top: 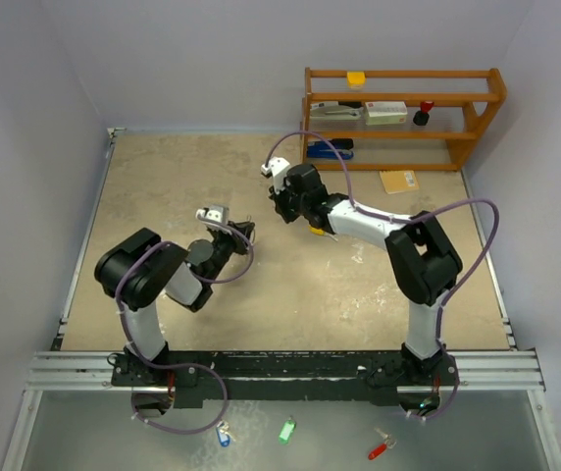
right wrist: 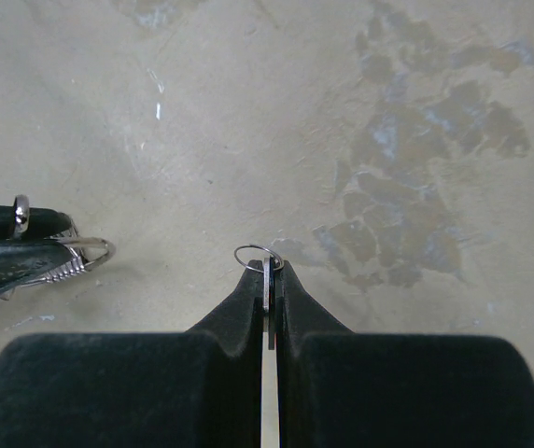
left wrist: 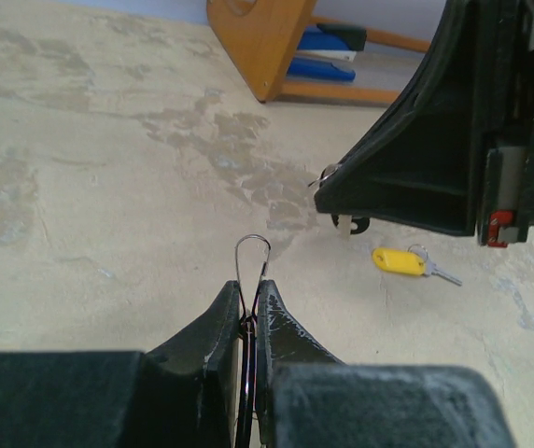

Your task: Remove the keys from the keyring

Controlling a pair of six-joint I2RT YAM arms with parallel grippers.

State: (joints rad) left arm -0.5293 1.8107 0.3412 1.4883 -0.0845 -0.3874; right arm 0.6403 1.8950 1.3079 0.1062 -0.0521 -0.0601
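A mottled beige tabletop (top: 261, 196) meets plain pale walls (top: 192, 59), with a wooden shelf rack (top: 408, 74) at the far right.

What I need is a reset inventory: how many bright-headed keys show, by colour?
yellow key: 1
blue key: 1
green key: 1
red key: 1
Total: 4

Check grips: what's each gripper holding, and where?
Left gripper pinches the keyring wire, loop end protruding. Right gripper pinches a silver key edge-on, near its small ring.

Open tabletop (top: 163, 186) left; wooden rack (top: 418, 74) blocks far right.
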